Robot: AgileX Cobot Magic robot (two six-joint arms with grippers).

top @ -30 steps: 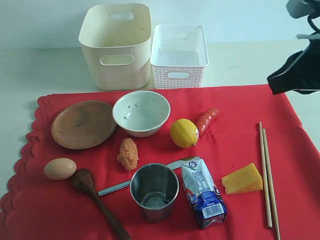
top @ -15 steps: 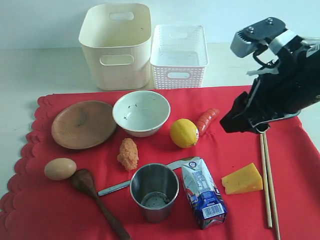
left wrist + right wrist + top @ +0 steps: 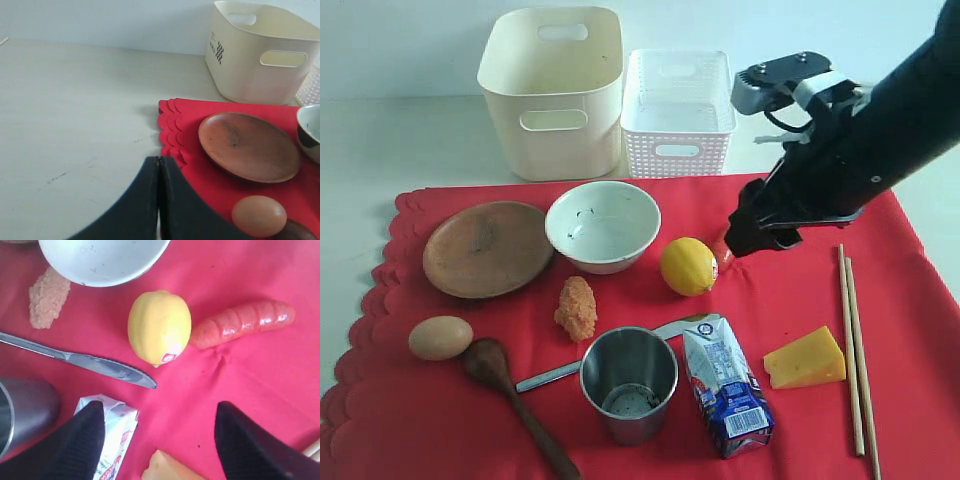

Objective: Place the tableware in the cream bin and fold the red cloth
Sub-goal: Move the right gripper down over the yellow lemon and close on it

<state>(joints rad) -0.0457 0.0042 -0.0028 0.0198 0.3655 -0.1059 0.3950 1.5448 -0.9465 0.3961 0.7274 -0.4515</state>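
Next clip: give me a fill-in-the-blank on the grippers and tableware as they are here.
1. The right gripper hovers over the cloth near the lemon with its jaws ____.
2. The left gripper is ____.
3. The cup stands ____, mouth up.
4. In the exterior view the chopsticks lie to the ____ of the cheese.
Missing words: open; shut; upright; right.

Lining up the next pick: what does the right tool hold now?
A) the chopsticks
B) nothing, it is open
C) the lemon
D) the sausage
B: in the right wrist view the right tool stands open over bare red cloth, with the lemon and sausage lying free.
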